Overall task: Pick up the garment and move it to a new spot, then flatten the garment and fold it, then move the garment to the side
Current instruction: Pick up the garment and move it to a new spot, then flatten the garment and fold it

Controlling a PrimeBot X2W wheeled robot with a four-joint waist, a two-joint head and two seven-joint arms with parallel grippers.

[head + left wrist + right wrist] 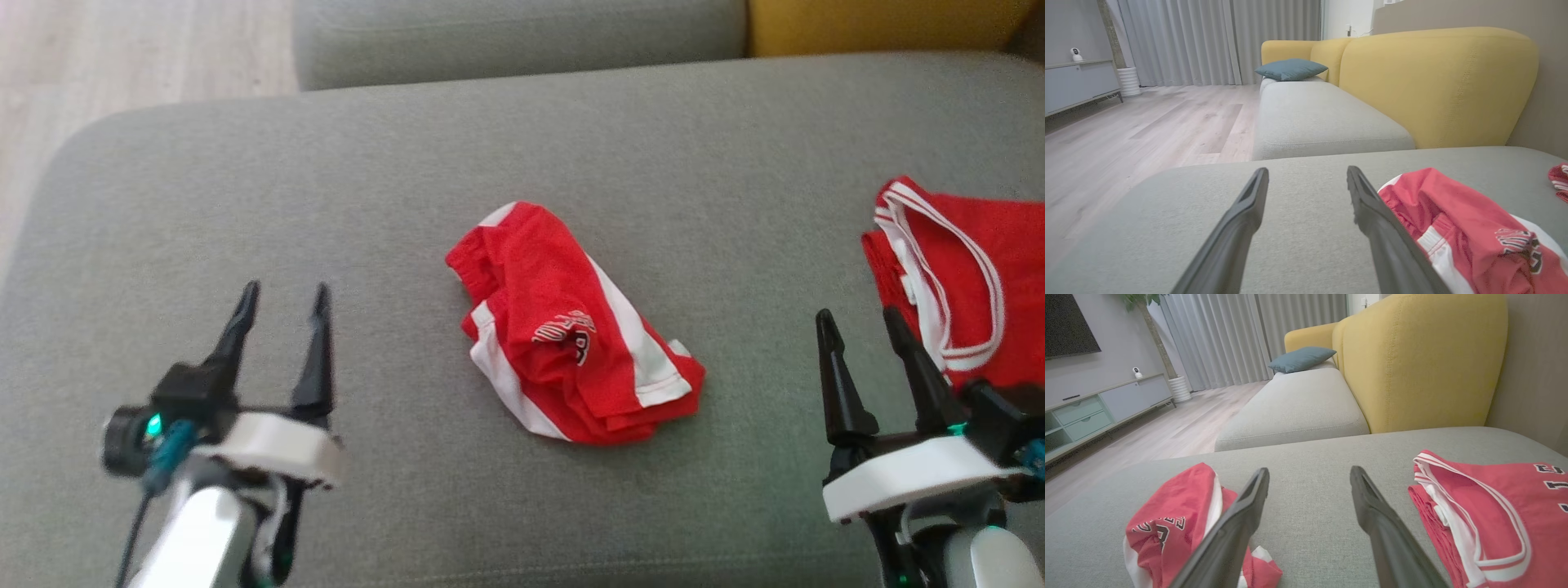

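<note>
The crumpled red garment (571, 327) lies at the centre of the grey seat cushion (326, 180), between the left gripper (286, 287) and right gripper (857, 314), both spread wide and empty; to flatten it, pinch single-layer opposite edges, clear of the red jersey (971, 269).

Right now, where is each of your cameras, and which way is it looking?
Head view: up on the head, looking down at the grey couch seat, crumpled red shorts and folded red jersey; left gripper and right gripper show, open.
Left wrist view: low on that wrist, facing the yellow backrest; left fingers show.
Right wrist view: low on that wrist, facing likewise; right fingers show.
Shared: both wrist views catch the blue cushion.
</note>
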